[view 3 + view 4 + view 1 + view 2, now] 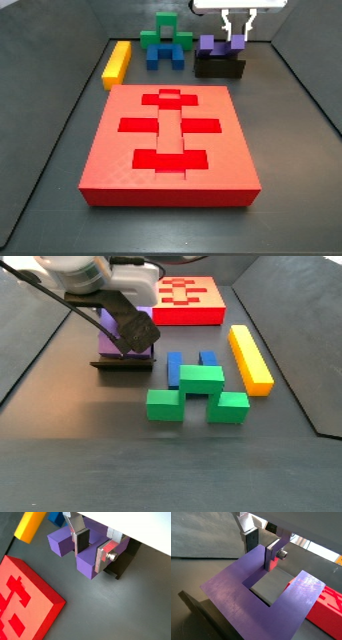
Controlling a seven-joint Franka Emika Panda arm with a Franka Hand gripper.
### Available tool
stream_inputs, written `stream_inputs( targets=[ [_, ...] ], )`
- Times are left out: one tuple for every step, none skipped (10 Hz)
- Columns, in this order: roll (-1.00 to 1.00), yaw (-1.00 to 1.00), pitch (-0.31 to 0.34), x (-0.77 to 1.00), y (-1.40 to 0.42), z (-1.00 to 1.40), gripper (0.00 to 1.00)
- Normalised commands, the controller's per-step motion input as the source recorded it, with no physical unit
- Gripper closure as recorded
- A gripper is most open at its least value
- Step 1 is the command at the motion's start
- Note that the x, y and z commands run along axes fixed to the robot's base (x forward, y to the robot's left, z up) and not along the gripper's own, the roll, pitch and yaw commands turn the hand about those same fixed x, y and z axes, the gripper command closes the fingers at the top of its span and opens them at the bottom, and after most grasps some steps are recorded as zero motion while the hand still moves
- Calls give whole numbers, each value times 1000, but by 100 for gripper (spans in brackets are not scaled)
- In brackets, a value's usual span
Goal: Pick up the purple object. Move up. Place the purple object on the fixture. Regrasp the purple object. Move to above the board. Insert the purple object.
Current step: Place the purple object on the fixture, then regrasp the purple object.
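The purple object [85, 566] [241, 592] sits on the black fixture [221, 68] [122, 363], prongs up. In both wrist views my gripper [91, 560] [261, 558] straddles one prong: one dark pad stands in the notch between the prongs, the other finger presses the prong's outer face. The jaws look shut on that prong. In a side view the gripper [235, 36] comes down at a slant onto the purple object [210, 45] at the back right. The red board [170, 140] [27, 597] lies flat in the middle of the floor, apart from the fixture.
A long yellow bar [118, 62] [250, 356] lies left of the blocks. A blue block [167, 55] and a green block [166, 28] [201, 391] sit between the bar and the fixture. Dark walls ring the floor.
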Motion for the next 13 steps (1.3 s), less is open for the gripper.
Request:
stream_inputs(
  targets=[
    [0, 0, 0, 0, 0, -49, 100],
    [0, -17, 0, 0, 0, -60, 100],
    [0, 0, -23, 0, 0, 0, 100],
    [0, 0, -9, 0, 0, 0, 100],
    [111, 0, 0, -66, 0, 0, 100],
    [257, 0, -163, -171, 0, 0, 100],
    [229, 0, -100, -129, -9, 0, 100],
    [0, 0, 0, 0, 0, 0, 0],
    [0, 0, 0, 0, 0, -31, 0],
    [266, 0, -283, -29, -31, 46, 0],
    [683, 260, -526, 0, -337, 697, 0],
    [1000, 397, -231, 0, -223, 609, 0],
    [1000, 389, -229, 29, -260, 526, 0]
  ],
)
